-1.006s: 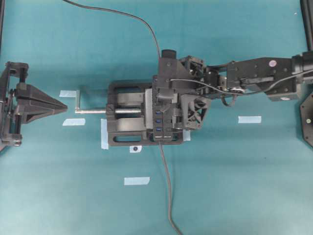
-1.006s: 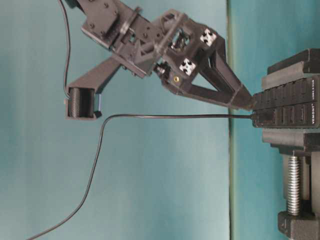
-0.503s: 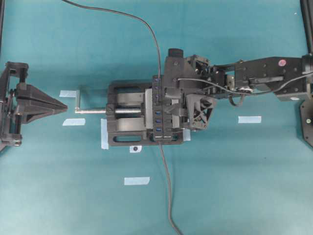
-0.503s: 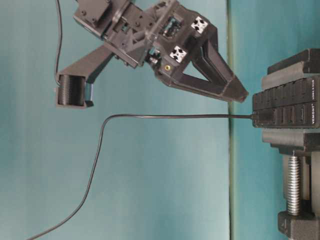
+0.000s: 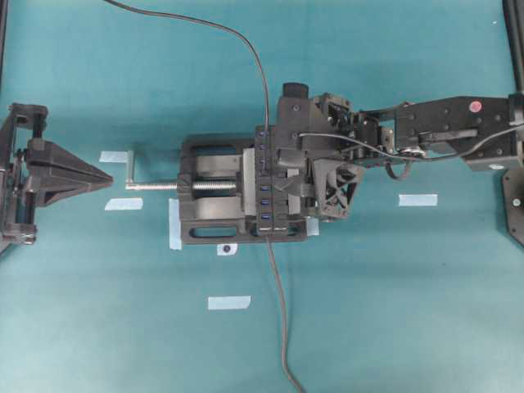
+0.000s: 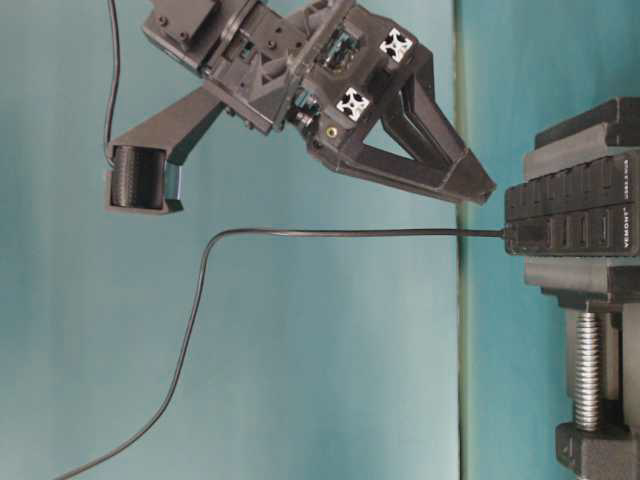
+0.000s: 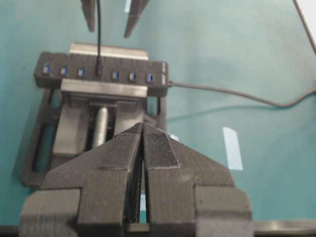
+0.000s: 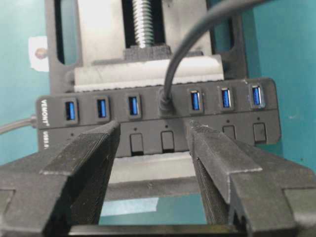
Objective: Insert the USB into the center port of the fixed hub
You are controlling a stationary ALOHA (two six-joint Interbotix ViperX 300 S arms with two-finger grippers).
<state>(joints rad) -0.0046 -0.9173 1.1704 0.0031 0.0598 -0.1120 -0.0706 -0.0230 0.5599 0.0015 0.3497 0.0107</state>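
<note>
The fixed hub (image 5: 264, 201) is clamped in a vise; it also shows in the right wrist view (image 8: 269, 118) and the left wrist view (image 7: 155, 78). The USB plug (image 8: 165, 104) sits in the center port, covering its slot, with blue slots on either side. Its cable (image 6: 350, 233) rises straight off the hub (image 6: 570, 220). My right gripper (image 8: 155, 128) is open and empty, just off the hub, its jaws either side of the plug's line (image 6: 485, 190). My left gripper (image 5: 106, 176) is shut and empty, far left of the vise.
The black vise (image 5: 209, 221) with its silver screw (image 5: 155, 186) points toward my left gripper. The hub's own grey cable (image 5: 278, 311) runs to the front edge. Pale tape strips (image 5: 417, 199) (image 5: 228, 302) lie on the teal table.
My right gripper has lifted off the hub and drawn back a little toward its arm. The plug and its cable stay in the hub. The left arm has not moved.
</note>
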